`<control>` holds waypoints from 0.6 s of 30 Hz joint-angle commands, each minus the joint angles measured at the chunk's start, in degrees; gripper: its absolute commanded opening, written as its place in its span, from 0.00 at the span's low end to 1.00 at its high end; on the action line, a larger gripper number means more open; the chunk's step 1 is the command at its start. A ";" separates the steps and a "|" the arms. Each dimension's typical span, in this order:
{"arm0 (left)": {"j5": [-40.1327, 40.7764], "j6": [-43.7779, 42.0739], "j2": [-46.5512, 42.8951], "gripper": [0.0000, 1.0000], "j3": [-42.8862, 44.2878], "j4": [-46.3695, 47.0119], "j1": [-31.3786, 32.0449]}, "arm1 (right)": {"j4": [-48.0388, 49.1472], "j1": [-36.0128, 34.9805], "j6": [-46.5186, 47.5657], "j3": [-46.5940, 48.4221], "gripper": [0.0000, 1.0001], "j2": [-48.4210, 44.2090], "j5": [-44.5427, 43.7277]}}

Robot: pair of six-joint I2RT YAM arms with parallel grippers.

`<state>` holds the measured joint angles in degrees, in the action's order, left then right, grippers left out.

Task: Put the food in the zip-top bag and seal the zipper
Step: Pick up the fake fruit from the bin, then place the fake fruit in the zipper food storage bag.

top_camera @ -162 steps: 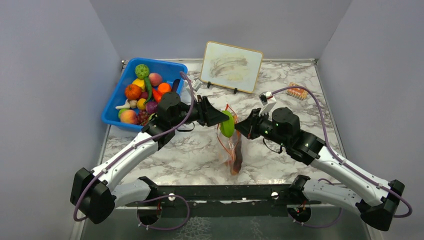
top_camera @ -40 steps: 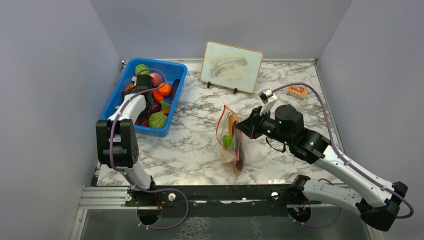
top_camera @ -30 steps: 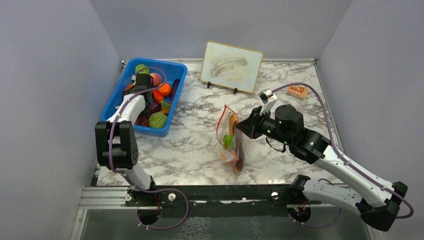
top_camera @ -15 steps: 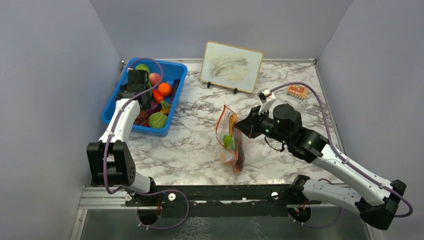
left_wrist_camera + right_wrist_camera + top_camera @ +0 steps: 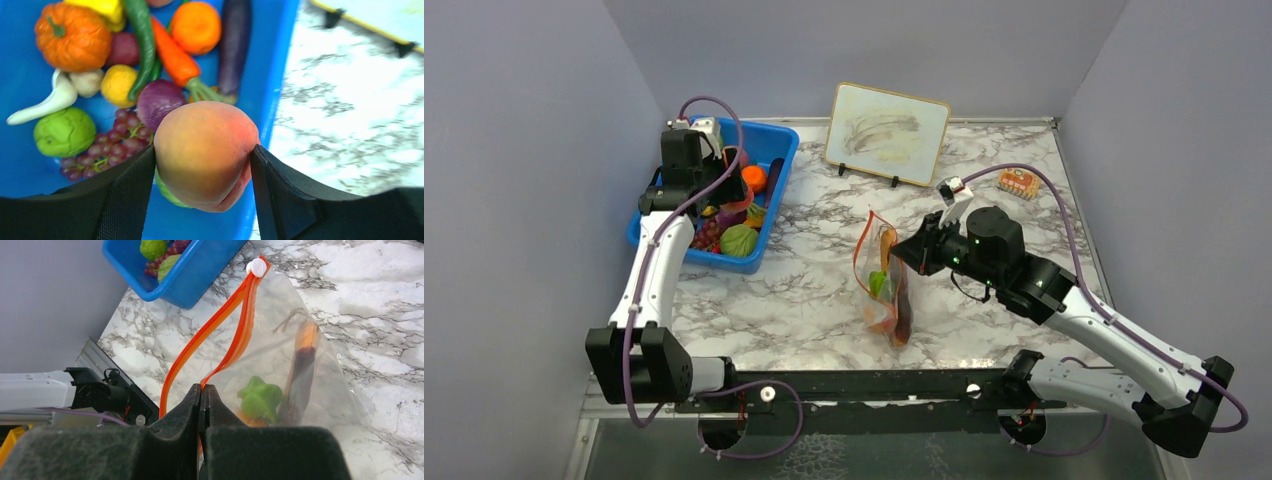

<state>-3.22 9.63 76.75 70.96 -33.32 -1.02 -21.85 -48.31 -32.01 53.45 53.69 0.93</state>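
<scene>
A peach (image 5: 200,145) is clamped in the left gripper (image 5: 202,172) above the blue bin (image 5: 20,165). Right of the bin, the zipper (image 5: 220,322) of the zip-top bag (image 5: 280,310) is pinched by the right gripper (image 5: 201,390).

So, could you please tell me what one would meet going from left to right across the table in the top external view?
blue bin → zip-top bag → small orange item. The framed board overlaps the bag's span, so I leave it out.

Robot lab test cell: plain grey walls (image 5: 514,150) boxing marble-print table (image 5: 824,300); left arm (image 5: 652,270), right arm (image 5: 1114,340) on black rail (image 5: 874,385).
</scene>
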 commanded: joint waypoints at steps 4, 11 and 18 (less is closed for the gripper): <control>-25.75 7.92 -8.17 0.49 -3.70 10.38 0.10 | 1.96 -0.29 -0.50 1.84 0.01 -2.20 -3.71; -48.85 17.40 -9.65 0.45 -8.08 18.52 1.61 | 1.95 -0.29 -1.16 2.43 0.01 -3.05 -6.68; -49.99 21.16 -13.82 0.45 -11.67 23.37 10.94 | 4.06 -0.29 -3.44 0.30 0.01 -3.02 -5.86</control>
<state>-47.35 26.63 66.87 60.51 -16.19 5.10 -21.80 -48.31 -33.52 53.74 51.05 -3.60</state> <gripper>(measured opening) 0.660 0.014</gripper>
